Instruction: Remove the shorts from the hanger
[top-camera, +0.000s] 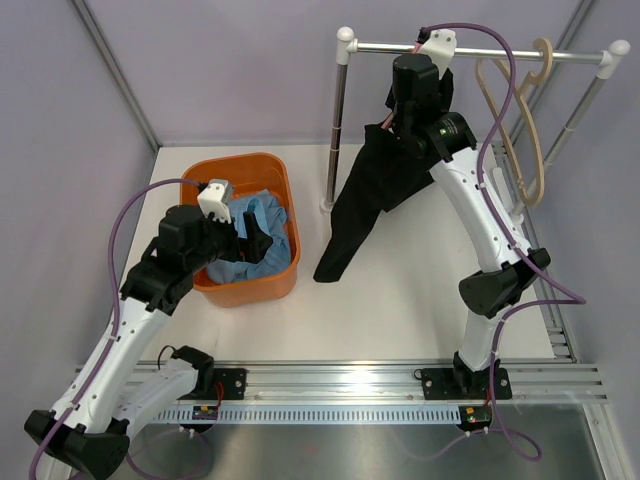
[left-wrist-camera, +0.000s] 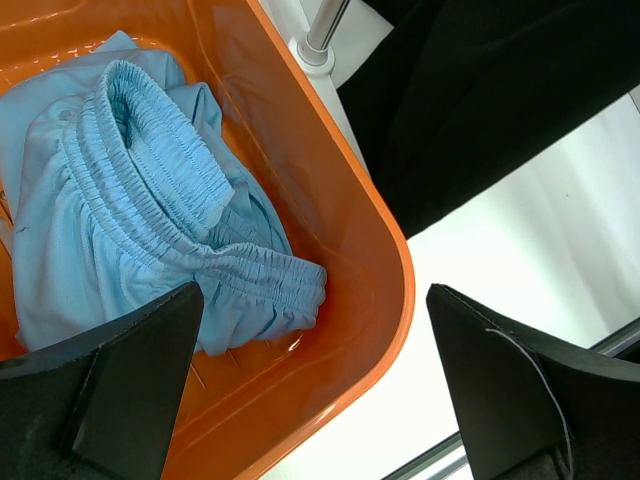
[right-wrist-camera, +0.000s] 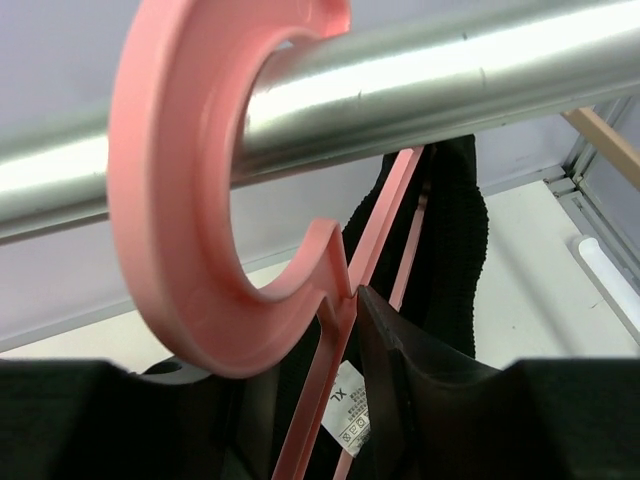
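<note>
The black shorts (top-camera: 365, 195) hang on a pink hanger (right-wrist-camera: 190, 200) whose hook sits over the steel rail (right-wrist-camera: 450, 70), their lower end trailing down to the desk (top-camera: 400, 310) beside the rack's post. The right gripper (right-wrist-camera: 330, 400) is up against the hanger's neck just under the hook. Its jaws are mostly cut off at the bottom of the wrist view, but they are still closing and merely flank the neck for now. The left gripper (left-wrist-camera: 315, 300) hovers over the orange bin (top-camera: 285, 180) with its jaws spread wide and nothing between them; light blue shorts (left-wrist-camera: 130, 200) lie crumpled in the bin.

The main risk, we judge, is that a pull takes hanger and shorts together — the hook is open on one side and could slip off the rail. A sideways tug might also slide the hanger toward the wooden hanger (top-camera: 525, 130), or rock the light rack. If the cloth comes free unsupported, it may drop on the desk rather than in the bin.
</note>
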